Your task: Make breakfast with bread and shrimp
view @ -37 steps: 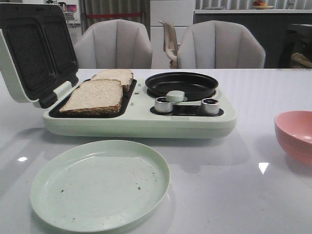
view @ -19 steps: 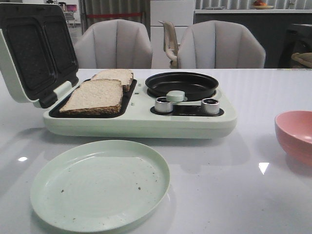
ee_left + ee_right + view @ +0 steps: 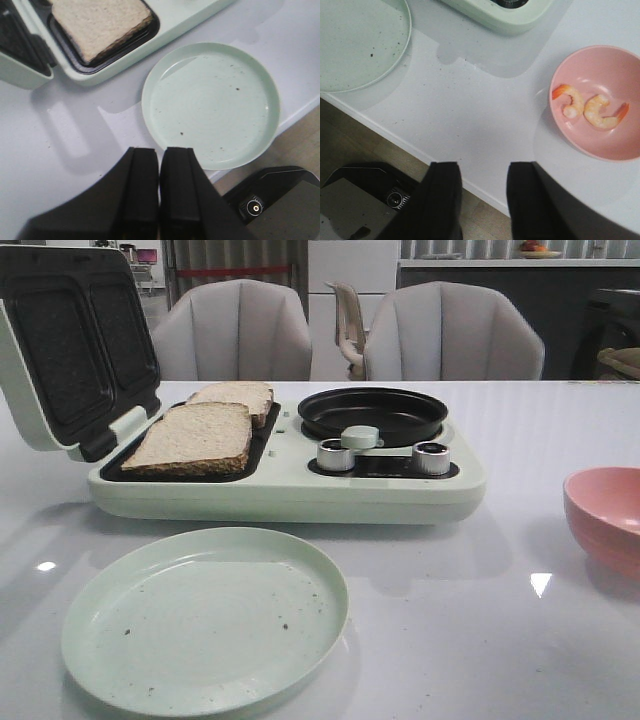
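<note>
The left gripper (image 3: 159, 165) has its jaws pressed together and holds nothing, hanging above the table edge near a pale green plate (image 3: 210, 102). The right gripper (image 3: 482, 180) has its jaws apart and empty, near a pink bowl (image 3: 600, 102) holding two curled shrimp (image 3: 590, 107) lying side by side. Two bread slices (image 3: 195, 435) lie flat in the open sandwich maker (image 3: 290, 485), one seemingly overlapping the other, in a row running away from the robot.

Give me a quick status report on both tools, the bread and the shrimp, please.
Left tool shut, empty; right tool open, empty. Bread in the sandwich maker. Two shrimp in the pink bowl. Nothing blocking.
</note>
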Available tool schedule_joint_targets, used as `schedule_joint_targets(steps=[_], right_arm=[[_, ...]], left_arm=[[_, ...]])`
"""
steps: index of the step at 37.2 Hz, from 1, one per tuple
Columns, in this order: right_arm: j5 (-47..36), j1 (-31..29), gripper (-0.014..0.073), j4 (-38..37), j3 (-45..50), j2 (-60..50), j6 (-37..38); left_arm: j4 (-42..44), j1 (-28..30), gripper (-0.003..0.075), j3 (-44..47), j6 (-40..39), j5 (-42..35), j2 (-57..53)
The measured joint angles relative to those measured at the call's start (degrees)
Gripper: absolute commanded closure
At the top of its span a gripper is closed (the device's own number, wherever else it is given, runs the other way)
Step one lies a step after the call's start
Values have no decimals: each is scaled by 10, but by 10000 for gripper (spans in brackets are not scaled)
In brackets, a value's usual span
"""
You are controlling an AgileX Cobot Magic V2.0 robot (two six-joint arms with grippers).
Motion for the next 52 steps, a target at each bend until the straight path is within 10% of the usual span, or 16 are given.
schedule_joint_targets(steps=[24,52], right_arm=[[0,0,239,0,0,0,0],[0,0,239,0,0,0,0]], left_arm=[[-172,444,621,-153,84,-13,288],[-401,405,621,-390,192,-64,505]])
